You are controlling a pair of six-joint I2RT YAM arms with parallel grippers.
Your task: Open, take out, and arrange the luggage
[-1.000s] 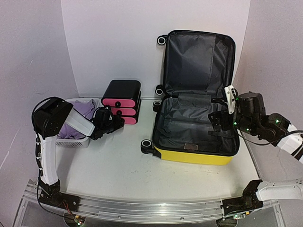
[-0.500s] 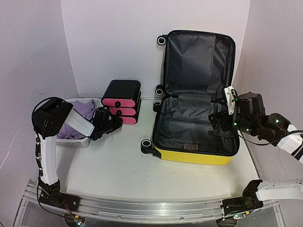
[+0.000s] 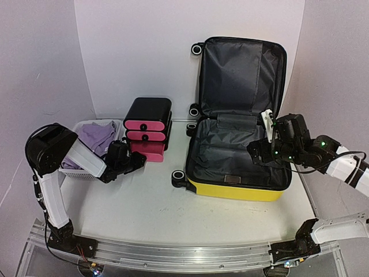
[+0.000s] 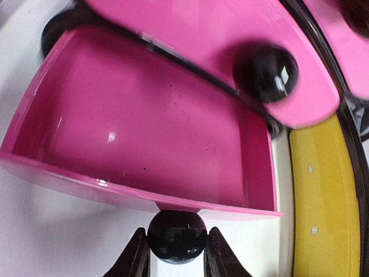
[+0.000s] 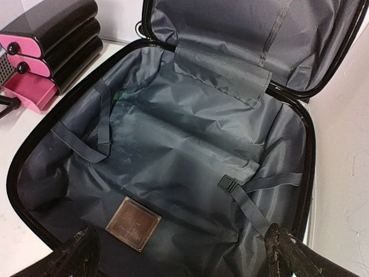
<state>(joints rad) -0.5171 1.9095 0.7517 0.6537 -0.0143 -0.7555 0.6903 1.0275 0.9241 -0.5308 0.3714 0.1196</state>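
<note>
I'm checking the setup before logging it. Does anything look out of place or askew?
Only the bottom pink drawer stands out: it juts from the drawer box, empty, while the two drawers above sit shut. The left end effector is closed on its black knob. Nothing looks spilled or damaged.

Top external: sits high behind both arm bases, faces forward and down, takes in the whole table from afar, with the open luggage right of centre and the drawer box left of centre. Left wrist: looks from very close into a pulled-out pink drawer, drawer knob at bottom centre, yellow luggage shell along the right edge. Right wrist: hangs near above the luggage, tilts down into it, catches the drawer box in the upper left corner. Shares both with the other two views.
</note>
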